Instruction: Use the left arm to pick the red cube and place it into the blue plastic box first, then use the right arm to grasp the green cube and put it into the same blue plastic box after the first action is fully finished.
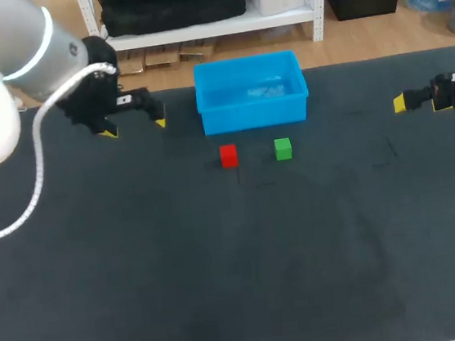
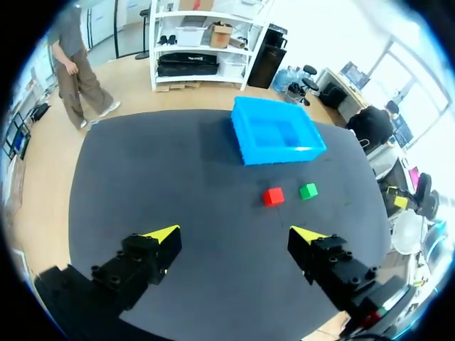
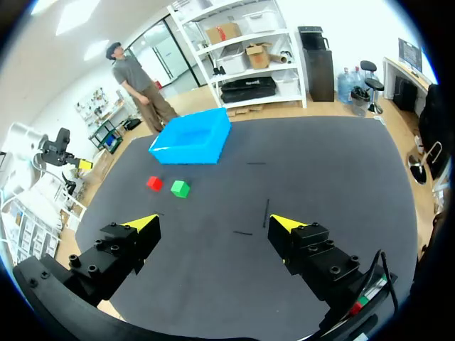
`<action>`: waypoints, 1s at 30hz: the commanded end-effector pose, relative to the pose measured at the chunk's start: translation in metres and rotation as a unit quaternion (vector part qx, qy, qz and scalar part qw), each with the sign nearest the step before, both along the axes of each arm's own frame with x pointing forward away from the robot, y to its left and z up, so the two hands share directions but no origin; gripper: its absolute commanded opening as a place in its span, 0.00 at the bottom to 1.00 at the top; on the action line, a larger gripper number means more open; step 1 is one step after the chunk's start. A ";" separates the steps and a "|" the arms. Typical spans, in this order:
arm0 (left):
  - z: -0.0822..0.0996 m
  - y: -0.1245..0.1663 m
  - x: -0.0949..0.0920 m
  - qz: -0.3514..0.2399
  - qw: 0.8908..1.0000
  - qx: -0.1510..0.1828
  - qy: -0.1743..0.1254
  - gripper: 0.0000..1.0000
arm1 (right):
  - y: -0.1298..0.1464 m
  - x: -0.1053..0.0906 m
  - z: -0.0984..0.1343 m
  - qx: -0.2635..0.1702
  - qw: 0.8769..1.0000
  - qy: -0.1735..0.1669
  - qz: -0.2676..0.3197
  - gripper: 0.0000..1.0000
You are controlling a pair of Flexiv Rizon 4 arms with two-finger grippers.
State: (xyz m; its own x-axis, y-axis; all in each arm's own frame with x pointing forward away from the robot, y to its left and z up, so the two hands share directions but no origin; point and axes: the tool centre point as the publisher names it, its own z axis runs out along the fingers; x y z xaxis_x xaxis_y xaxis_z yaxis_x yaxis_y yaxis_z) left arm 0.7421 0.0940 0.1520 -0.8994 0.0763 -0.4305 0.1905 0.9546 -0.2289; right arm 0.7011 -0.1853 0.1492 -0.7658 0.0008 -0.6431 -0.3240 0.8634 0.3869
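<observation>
My left claw [image 1: 134, 128]: fingers apart, near blue box [image 1: 254, 115]. My right claw [image 3: 213, 224]: fingers apart, well off at other side. Red cube [image 1: 228, 155], green cube [image 1: 283, 148] side by side on table [image 1: 224, 286], just before box.

No text, number or label can be read. The blue box [image 1: 254, 115] and the table [image 1: 224, 286] show no legible print.

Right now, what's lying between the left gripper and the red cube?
Nothing: only bare table lies between the left gripper and the red cube. The head view shows it, and the left wrist view agrees.
</observation>
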 end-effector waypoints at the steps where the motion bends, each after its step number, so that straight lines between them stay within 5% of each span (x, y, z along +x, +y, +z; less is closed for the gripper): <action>1: -0.006 -0.016 0.011 0.018 0.999 0.038 0.006 1.00 | 0.000 -0.001 0.000 -0.001 1.000 0.000 -0.001 1.00; 30: -0.018 -0.061 0.046 0.063 0.992 0.090 0.068 1.00 | 0.000 -0.001 0.000 -0.001 1.000 0.000 -0.001 1.00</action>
